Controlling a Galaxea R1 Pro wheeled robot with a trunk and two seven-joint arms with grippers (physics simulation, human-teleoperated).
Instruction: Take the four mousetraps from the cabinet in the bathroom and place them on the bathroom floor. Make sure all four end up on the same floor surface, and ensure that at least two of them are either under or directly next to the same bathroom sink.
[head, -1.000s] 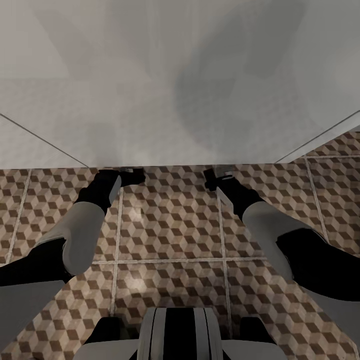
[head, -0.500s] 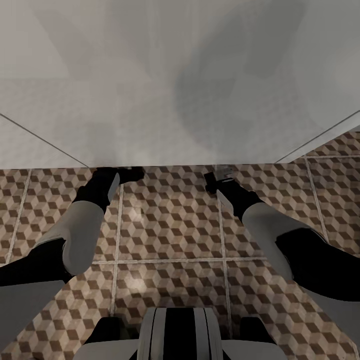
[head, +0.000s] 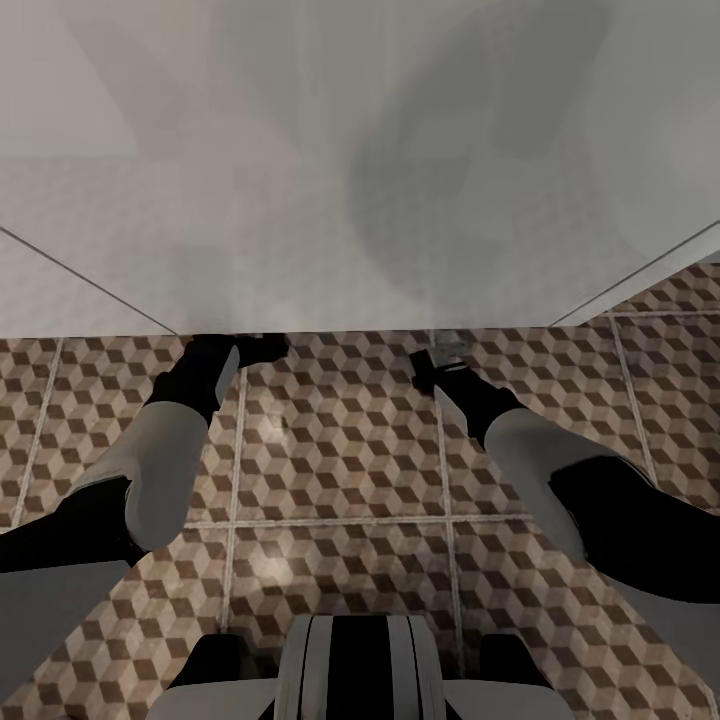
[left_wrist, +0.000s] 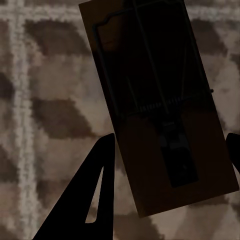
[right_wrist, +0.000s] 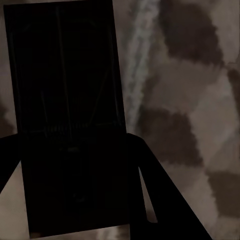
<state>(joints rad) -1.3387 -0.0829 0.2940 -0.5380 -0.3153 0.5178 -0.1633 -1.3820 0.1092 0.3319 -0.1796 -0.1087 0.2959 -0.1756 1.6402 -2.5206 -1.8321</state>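
Both arms reach forward and down to the lower edge of the white sink vanity (head: 360, 200), just above the cube-patterned bathroom floor (head: 340, 440). My left gripper (head: 262, 346) (left_wrist: 170, 145) is shut on a mousetrap (left_wrist: 150, 75), a tan board with a black spring bar, held flat over the tiles in shadow. In my right gripper (head: 432, 357) (right_wrist: 72, 142), also shut, a second mousetrap (right_wrist: 65, 75) looks very dark, its fingers (right_wrist: 150, 180) against its sides. The cabinet is in view.
The vanity's white face spans the far half of the head view, with its edges slanting at both sides. Pale grout lines (head: 238, 450) cross the tiles. My own base (head: 350, 660) stands at the near edge between the arms.
The left gripper has stayed almost still at the vanity's edge. The right gripper has shifted a little and turned. Both still hold their mousetraps.
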